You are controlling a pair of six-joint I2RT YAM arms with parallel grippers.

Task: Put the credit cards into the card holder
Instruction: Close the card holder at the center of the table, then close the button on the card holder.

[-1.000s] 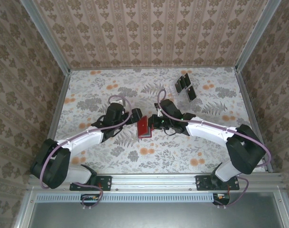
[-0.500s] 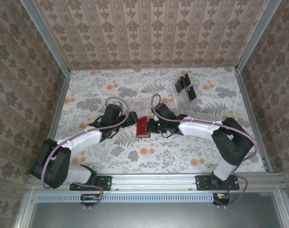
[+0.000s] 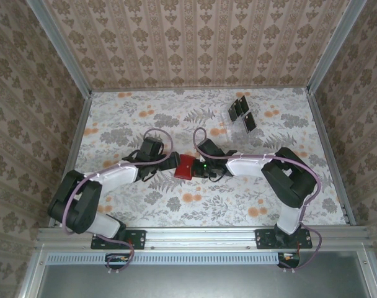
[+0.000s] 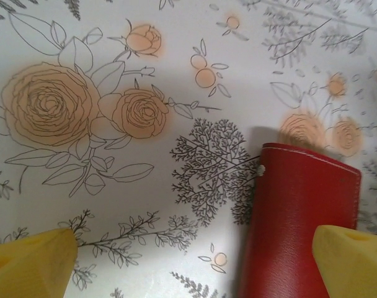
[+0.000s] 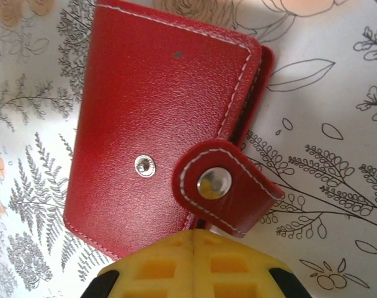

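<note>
The red card holder (image 3: 185,166) lies shut on the flowered table mid-front, with its snap tab (image 5: 229,186) unfastened and lifted. My right gripper (image 5: 195,248) is shut. Its yellow fingertips meet at the holder's near edge, just below the tab, and nothing shows between them. My left gripper (image 4: 191,261) stands wide open on the other side, and the holder's end (image 4: 300,217) lies inside the gap, by the right finger (image 4: 350,257). In the top view both grippers flank the holder, the left gripper (image 3: 172,162) and the right gripper (image 3: 196,167). Several dark credit cards (image 3: 240,109) stand at the back right.
A clear plastic stand (image 3: 230,115) holds the cards near the back wall. Patterned walls and metal rails (image 3: 77,149) close the table on three sides. Both arms lie low across the middle of the table, with their cables looping above them.
The right arm has folded and sunk lower, bringing its elbow toward the centre. The card holder has gone from tilted up to lying flat, slightly further left. The left gripper has moved down toward it.
</note>
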